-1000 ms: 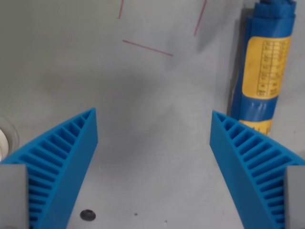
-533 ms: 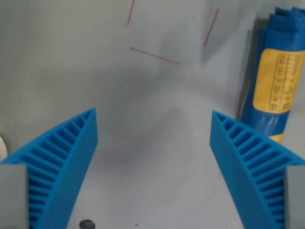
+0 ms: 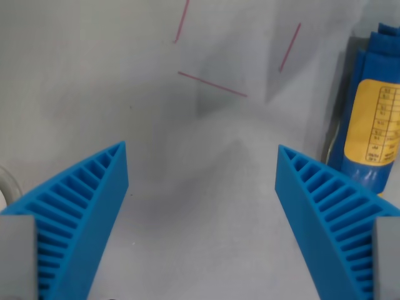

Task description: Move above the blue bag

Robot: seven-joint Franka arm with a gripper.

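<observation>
The blue bag is a rolled blue pack with a yellow label, lying at the wrist view's right edge, partly cut off. My gripper is open and empty, its two blue ribbed fingers spread wide over bare grey table. The bag lies beside and beyond the right finger, outside the gap between the fingers.
Thin red lines are drawn on the grey table ahead of the gripper. A pale curved edge of some object shows at the wrist view's left edge.
The whole scene has shifted right and down in the view, so the camera has moved. The bag now sits farther toward the right edge. The dark spot at the bottom has left the view.
</observation>
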